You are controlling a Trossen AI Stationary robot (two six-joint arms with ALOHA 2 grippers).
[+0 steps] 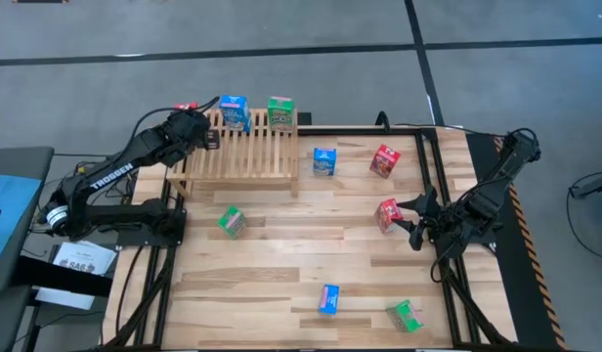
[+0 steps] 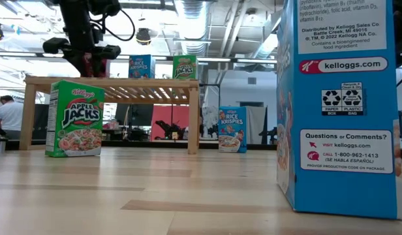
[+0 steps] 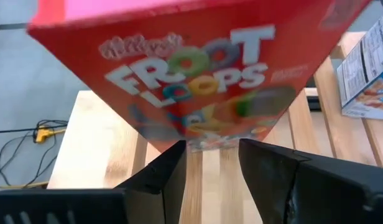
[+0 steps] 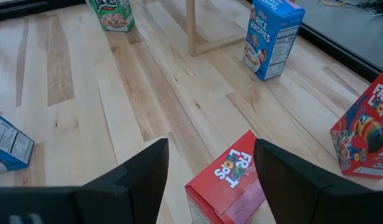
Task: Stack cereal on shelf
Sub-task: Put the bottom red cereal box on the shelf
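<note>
Closest to the low camera, a blue cereal box (image 2: 341, 104) fills the right of the frame, standing upright with its long axis vertical and a printed side panel facing the lens; in the high view it is likely the blue box at lower centre (image 1: 328, 298).

At the upper left of the high view, the left gripper (image 1: 196, 119) hovers over the left end of the shelf (image 1: 244, 152), its fingers (image 3: 166, 171) pinching a red Froot Loops box (image 3: 198, 68). That box tilts in the wrist picture, its printed front facing the camera and its lower end between the fingers, above the slats.

On the shelf's far edge stand a blue Rice Krispies box (image 1: 234, 112) and a green Apple Jacks box (image 1: 280, 111), side by side, both upright with fronts facing the low camera.

On the table (image 1: 281, 264), another green box (image 1: 232, 221) stands left of centre. A blue box (image 1: 324, 161) stands just right of the shelf, and a red box (image 1: 384, 160) sits tilted farther right. A green box (image 1: 406, 315) lies at the lower right.

At mid right, the right gripper (image 1: 407, 223) hangs with its fingers spread on either side of a red box (image 1: 388, 213), not pressing it; that box's top faces the wrist camera
</note>
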